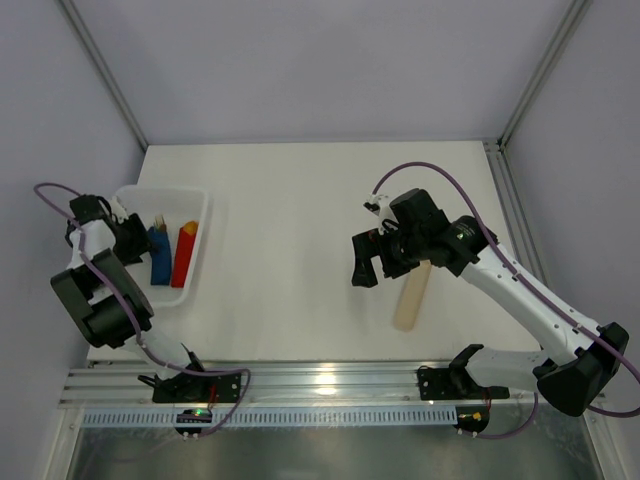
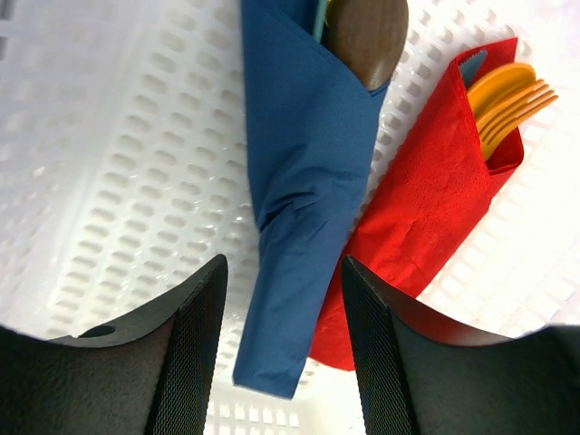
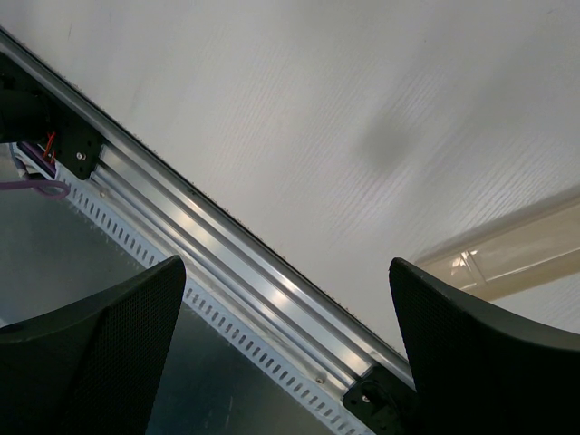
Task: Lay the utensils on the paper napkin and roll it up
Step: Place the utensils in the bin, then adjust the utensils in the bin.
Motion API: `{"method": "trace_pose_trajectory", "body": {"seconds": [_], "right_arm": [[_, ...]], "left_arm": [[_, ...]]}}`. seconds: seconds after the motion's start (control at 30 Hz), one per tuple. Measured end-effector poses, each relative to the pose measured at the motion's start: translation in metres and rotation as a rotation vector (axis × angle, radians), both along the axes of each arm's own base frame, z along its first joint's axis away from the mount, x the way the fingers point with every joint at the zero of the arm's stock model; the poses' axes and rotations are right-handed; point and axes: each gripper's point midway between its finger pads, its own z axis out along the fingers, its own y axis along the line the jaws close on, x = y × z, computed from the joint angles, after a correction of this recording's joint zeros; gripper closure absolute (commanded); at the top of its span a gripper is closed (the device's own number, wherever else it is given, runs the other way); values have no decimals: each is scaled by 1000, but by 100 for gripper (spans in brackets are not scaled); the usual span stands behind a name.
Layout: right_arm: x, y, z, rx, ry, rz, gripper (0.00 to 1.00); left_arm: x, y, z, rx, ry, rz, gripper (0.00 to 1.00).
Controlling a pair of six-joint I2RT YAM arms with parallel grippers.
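Observation:
The paper napkin (image 1: 158,252) is a narrow navy-blue roll (image 2: 304,181) lying in a white perforated basket (image 1: 197,198). A copper-brown utensil end (image 2: 364,36) pokes out of the roll's top; a teal-green utensil pokes out beside it. My left gripper (image 1: 133,241) hovers over the basket, open (image 2: 283,272), with its jaws on either side of the roll's lower end and a gap on each side. My right gripper (image 1: 378,266) hangs wide open (image 3: 285,267) above the table, holding nothing.
A red napkin roll (image 2: 426,199) with orange cutlery (image 2: 507,95) lies against the blue roll in the basket (image 2: 109,163). A pale beige bar (image 1: 411,295) lies on the table just right of my right gripper. An aluminium rail (image 3: 227,263) runs along the near table edge.

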Motion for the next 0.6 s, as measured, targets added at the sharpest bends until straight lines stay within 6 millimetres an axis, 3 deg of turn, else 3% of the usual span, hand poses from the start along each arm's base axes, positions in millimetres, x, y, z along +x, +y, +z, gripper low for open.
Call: {"method": "trace_pose_trajectory", "body": {"seconds": [0.17,0.23,0.4,0.6], "right_arm": [[0,0,0,0,0,0,4],[0,0,0,0,0,0,4],[0,0,0,-1,0,0,4],[0,0,0,-1,1,-1,4]], "left_arm": [[-2,9,26,70,-40,52,49],[-1,10,38,85,-68,71,58],[-1,15,42,100,-63,114,100],[-4,22,24,90,-1,181,100]]}}
